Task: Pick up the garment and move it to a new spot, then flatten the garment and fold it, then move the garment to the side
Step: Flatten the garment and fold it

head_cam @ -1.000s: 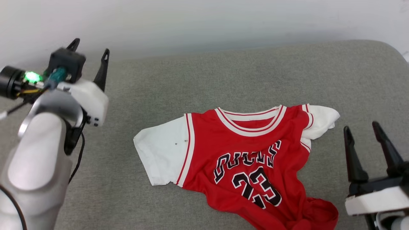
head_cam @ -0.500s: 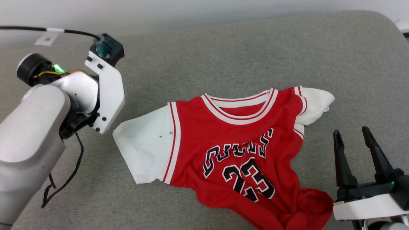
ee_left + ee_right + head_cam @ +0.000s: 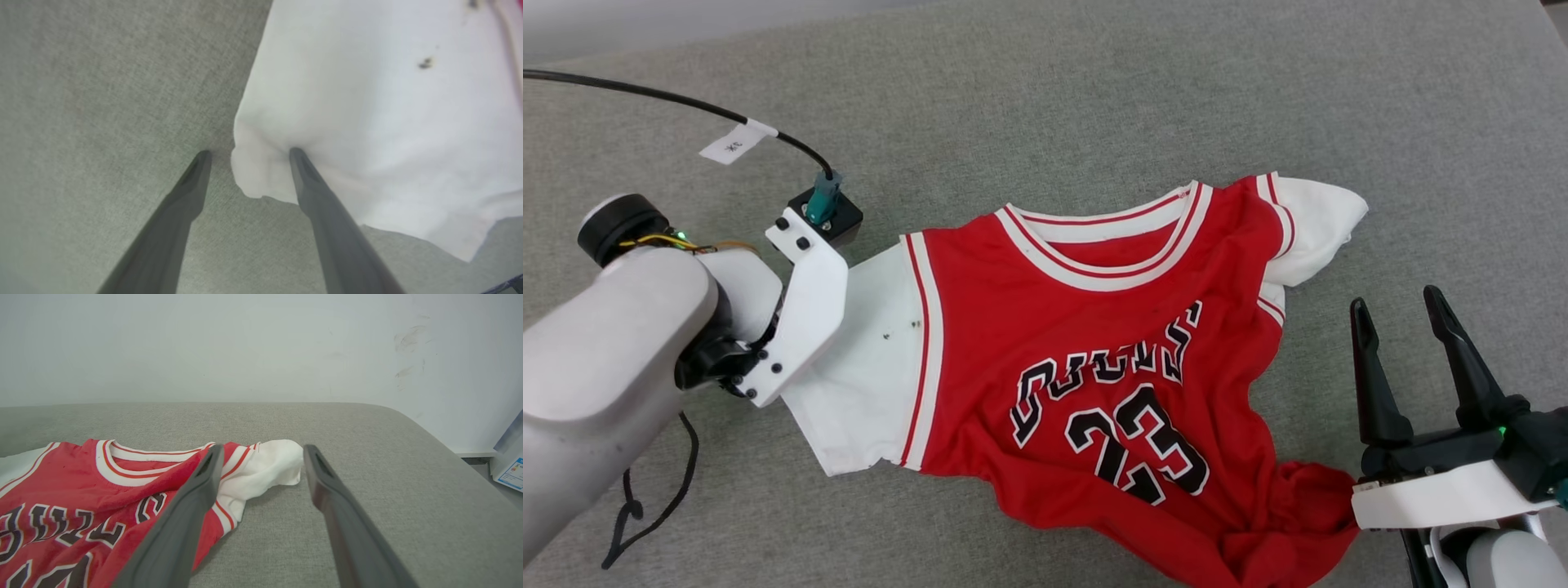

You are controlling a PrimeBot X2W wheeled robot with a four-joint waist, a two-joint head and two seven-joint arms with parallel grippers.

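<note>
The garment (image 3: 1094, 327), a red jersey with white sleeves and black "23", lies front up and wrinkled on the grey cushion (image 3: 1094, 98). Its lower right hem is bunched. My left wrist (image 3: 800, 310) hangs over the outer edge of the left white sleeve (image 3: 866, 384) and hides the fingers below it. In the left wrist view, my left gripper (image 3: 250, 152) is open and straddles the sleeve's corner (image 3: 367, 102). One fingertip (image 3: 296, 154) presses into the cloth; the other rests over bare cushion. My right gripper (image 3: 1395, 300) stands open to the right of the jersey, holding nothing. The right wrist view has my right gripper (image 3: 263, 447) pointing towards the crumpled right sleeve (image 3: 273, 465).
A black cable with a white tag (image 3: 734, 145) runs from the left wrist camera across the cushion's upper left. A white wall (image 3: 245, 347) rises behind the cushion. The cushion's rounded right edge (image 3: 441, 449) drops off, and a blue-and-white box (image 3: 510, 469) sits beyond it.
The head camera has tilted down. My left arm has swung over and lowered, its fingers now pointing down at the left sleeve's corner. The right gripper stays open beside the jersey.
</note>
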